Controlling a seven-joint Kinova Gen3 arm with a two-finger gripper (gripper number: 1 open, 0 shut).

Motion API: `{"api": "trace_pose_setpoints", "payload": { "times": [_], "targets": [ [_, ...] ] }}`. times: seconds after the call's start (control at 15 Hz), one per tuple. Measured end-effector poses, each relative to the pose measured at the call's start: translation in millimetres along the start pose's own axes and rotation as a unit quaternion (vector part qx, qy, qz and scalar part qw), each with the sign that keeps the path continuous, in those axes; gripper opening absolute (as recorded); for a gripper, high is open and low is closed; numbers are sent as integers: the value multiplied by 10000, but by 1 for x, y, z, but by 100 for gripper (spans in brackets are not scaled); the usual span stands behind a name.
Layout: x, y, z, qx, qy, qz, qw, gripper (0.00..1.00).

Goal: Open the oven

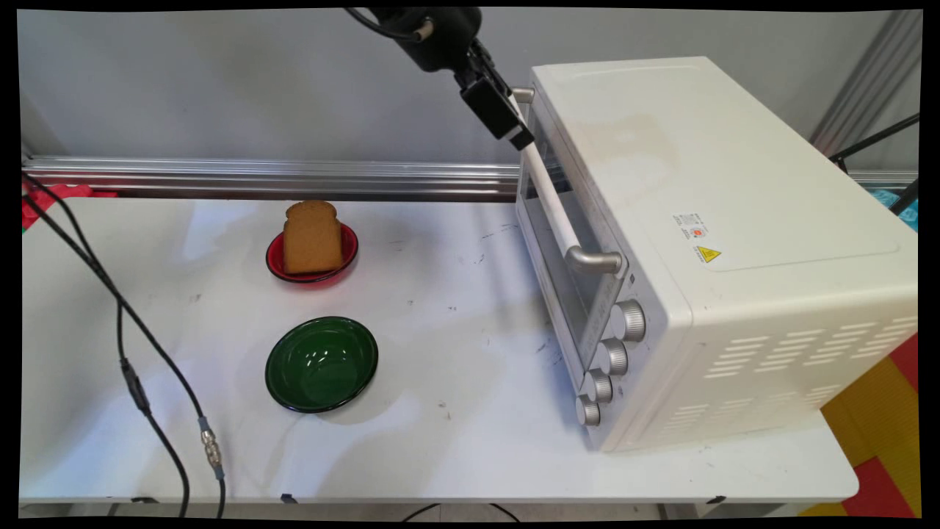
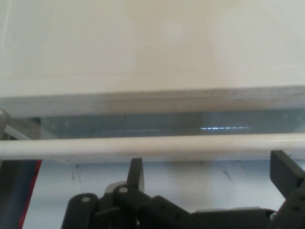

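Jaws apart, oven handle (image 2: 157,145) just beyond fingertips (image 2: 136,168), untouched

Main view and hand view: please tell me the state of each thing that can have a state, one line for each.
Toaster oven: door shut, standing on the table.
Door handle: free, the gripper right beside its far end.
Gripper: open, fingers just short of the handle bar.
Red plate: holds a bread slice lying face up.
Green bowl: empty, upright.
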Motion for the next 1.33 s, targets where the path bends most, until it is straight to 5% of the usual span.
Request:
{"api": "trace_pose_setpoints", "payload": {
  "times": [0.13, 0.2, 1.33],
  "targets": [
    [3, -2, 4, -33, -23, -3, 10000, 100],
    [4, -3, 6, -53, -26, -5, 10000, 0],
    [0, -13, 49, -120, 46, 82, 9999, 0]
  ]
}}
